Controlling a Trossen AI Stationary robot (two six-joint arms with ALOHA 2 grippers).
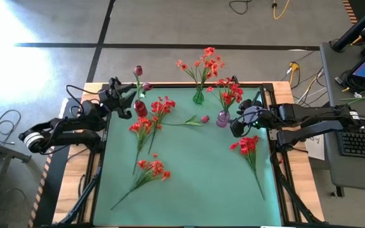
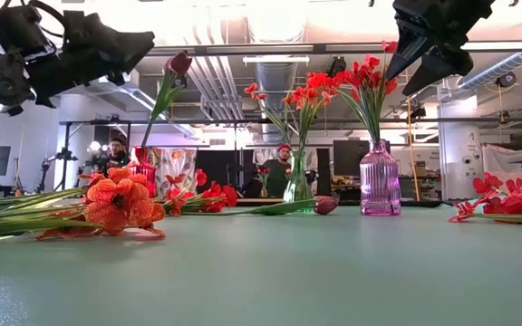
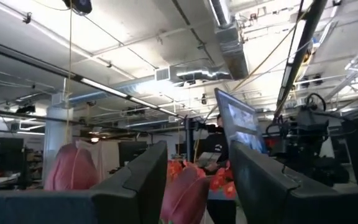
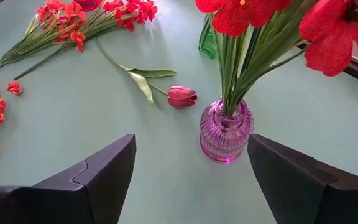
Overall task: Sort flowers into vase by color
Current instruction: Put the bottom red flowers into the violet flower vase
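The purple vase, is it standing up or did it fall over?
Standing up. The purple vase sits flat on the green mat, neck pointing up, with red flowers sticking out of its top.

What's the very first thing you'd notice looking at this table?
Red flowers everywhere! Three vases stand along the far side of the green mat: a red vase with dark tulip buds at left, a green vase with orange-red sprays in the middle, a purple vase with bright red blooms at right. More stems lie loose nearby.

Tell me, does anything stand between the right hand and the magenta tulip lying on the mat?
The purple vase does. The right hand hangs open near the purple vase; the magenta tulip lies just beside that vase, on bare mat.
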